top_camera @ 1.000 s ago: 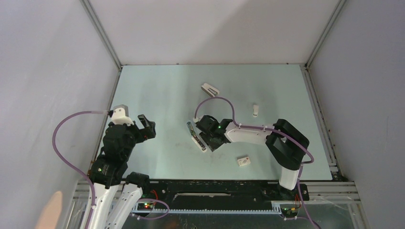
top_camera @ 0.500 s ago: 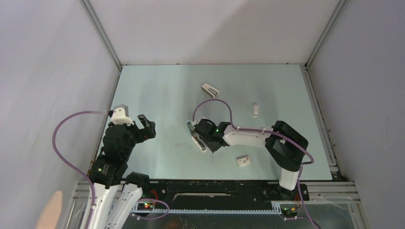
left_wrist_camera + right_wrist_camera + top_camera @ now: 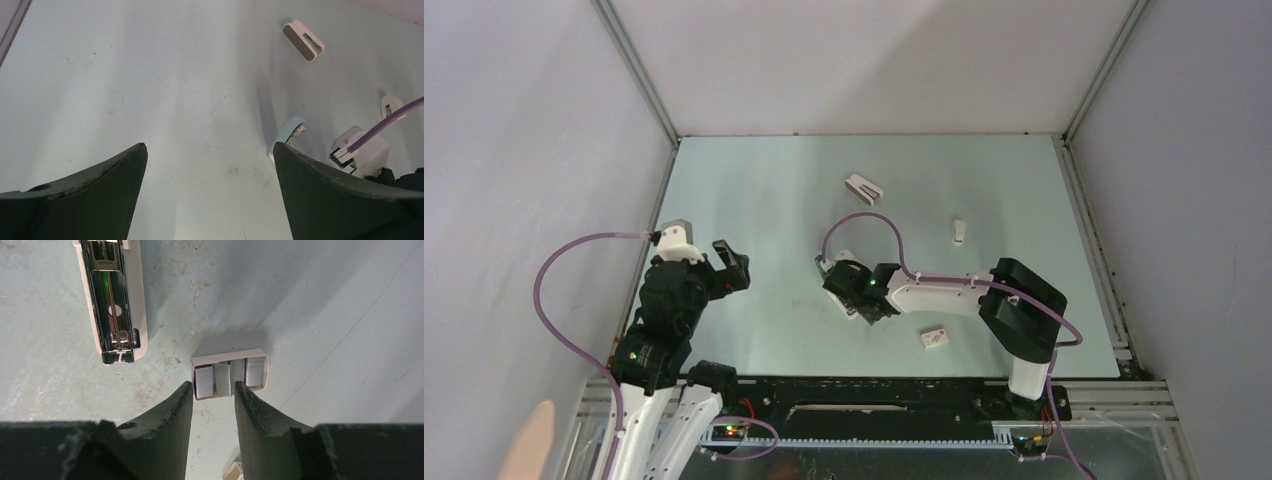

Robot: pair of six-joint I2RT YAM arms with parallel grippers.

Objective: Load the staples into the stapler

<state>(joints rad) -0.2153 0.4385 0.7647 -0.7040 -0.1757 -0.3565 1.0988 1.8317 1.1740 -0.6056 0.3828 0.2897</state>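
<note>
The stapler [image 3: 112,300] lies open at the upper left of the right wrist view, its metal channel facing up. In the left wrist view its pale lid [image 3: 289,134] stands raised. Grey staples [image 3: 204,380] sit in a small white tray [image 3: 264,371], one block tilted. My right gripper [image 3: 212,387] is part open, its tips over the tray's left half with staple blocks between them; I cannot tell if they touch. From above, this gripper [image 3: 852,285] covers most of the stapler [image 3: 823,266]. My left gripper [image 3: 734,265] hangs wide open, holding nothing.
A white wedge-shaped stapler [image 3: 864,186] lies at the back and a small white stapler [image 3: 959,231] to the right. A white box with a red mark [image 3: 935,338] sits near the front, right of my right gripper. Walls close the table's sides.
My right gripper has shifted slightly left and nearer, now covering more of the stapler from above. The left arm has not moved.
</note>
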